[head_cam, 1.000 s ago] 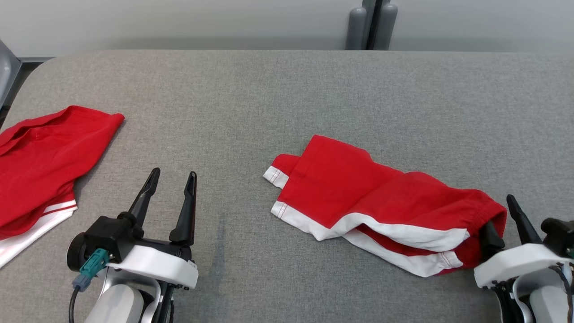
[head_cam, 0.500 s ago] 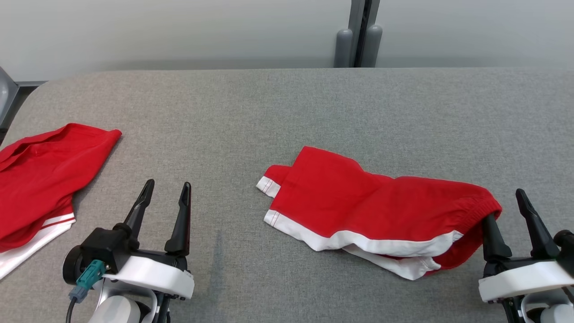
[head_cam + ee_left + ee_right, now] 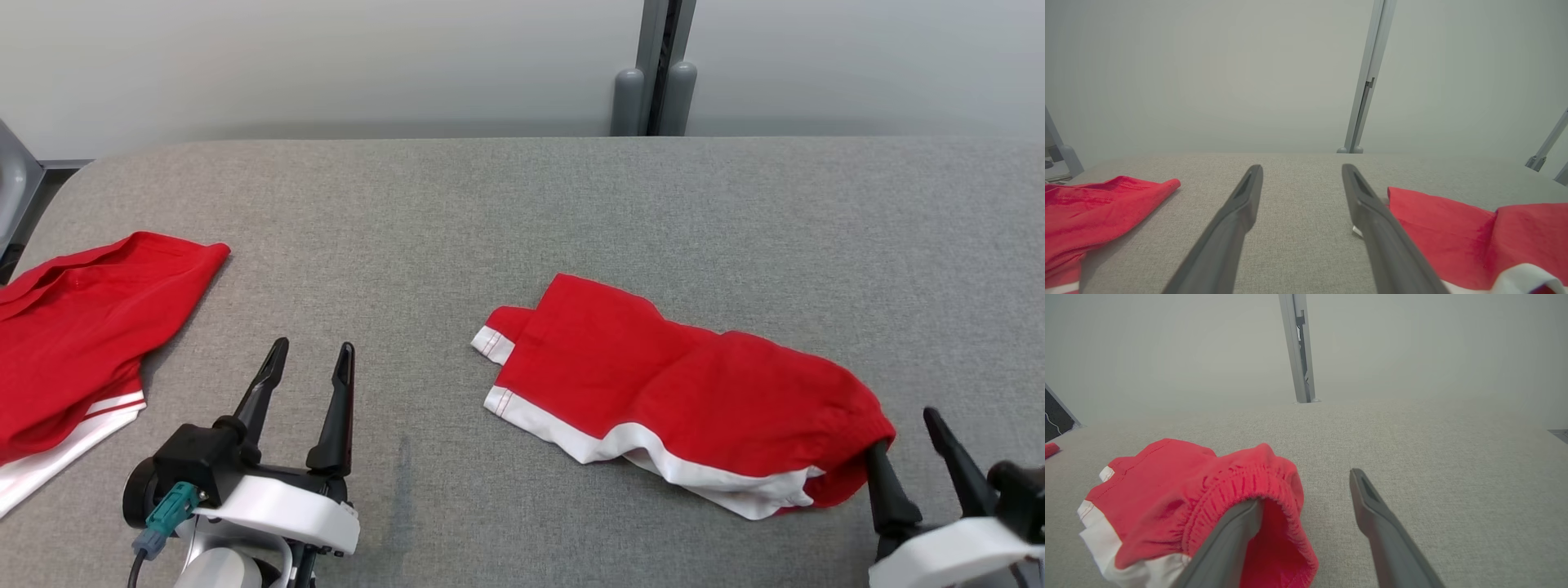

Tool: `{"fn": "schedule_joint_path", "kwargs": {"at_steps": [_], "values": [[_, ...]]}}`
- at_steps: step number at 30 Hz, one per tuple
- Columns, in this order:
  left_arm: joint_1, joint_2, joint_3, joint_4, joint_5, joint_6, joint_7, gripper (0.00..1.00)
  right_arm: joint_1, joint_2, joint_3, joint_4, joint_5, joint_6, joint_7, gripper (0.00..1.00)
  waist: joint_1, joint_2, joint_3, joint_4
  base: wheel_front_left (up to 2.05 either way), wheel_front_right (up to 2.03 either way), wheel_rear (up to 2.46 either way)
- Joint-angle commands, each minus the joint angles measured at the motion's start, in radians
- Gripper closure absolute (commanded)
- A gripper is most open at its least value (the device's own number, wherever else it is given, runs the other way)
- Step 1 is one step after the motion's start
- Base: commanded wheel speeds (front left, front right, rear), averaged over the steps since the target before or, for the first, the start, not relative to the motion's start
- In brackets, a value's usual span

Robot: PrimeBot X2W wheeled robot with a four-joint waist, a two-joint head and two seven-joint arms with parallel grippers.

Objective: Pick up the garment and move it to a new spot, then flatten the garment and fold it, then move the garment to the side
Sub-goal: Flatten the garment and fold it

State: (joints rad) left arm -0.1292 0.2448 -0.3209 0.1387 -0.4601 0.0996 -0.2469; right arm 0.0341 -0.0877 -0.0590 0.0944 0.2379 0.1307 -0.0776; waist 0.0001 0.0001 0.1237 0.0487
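Here's the red garment (image 3: pixel 686 400), a pair of shorts with white trim, lying doubled over on the grey padded table (image 3: pixel 522 212), right of centre and toward the near edge, its leg hems pointing to the middle and its elastic waistband (image 3: pixel 1241 486) at the right end. The right gripper (image 3: pixel 902 430) sits at that waistband with its jaws spread wide and nothing pinched. One of its fingers (image 3: pixel 1229 539) is tucked into the waistband's mouth while the other stands over the bare table beside it, and from this angle it's hard to say whether the tucked finger is pressing on the cloth or merely lying in the opening. The left gripper (image 3: pixel 314 345) hovers over the near left of the table, jaws apart and empty, well clear of the shorts. By the look of things, the fold is in, if a bit rumpled, with the white edges not quite lined up. What's left, I'd judge, is at most a tidy-up and the shift to the side. No bin or basket here: a second red garment (image 3: pixel 73 335) lies loose at the far left edge, straight on the table like the first.
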Motion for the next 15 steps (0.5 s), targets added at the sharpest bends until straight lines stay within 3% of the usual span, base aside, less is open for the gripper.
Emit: {"fn": "schedule_joint_path", "kwargs": {"at_steps": [1,15], "values": [[0.006,0.005,0.0,0.002,-0.005,0.004,-0.002,0.0,0.028,0.003,-0.006,-0.009,-0.008,0.0,0.016,0.0,-0.0001,-0.0001,-0.002,-0.001,0.0,0.0,0.0],[0.009,0.008,0.0,0.008,-0.011,0.007,-0.007,0.0,0.154,0.029,-0.033,-0.105,-0.011,0.0,0.047,0.0,-0.0001,-0.0001,-0.002,-0.002,0.0,0.0,0.0]]}}
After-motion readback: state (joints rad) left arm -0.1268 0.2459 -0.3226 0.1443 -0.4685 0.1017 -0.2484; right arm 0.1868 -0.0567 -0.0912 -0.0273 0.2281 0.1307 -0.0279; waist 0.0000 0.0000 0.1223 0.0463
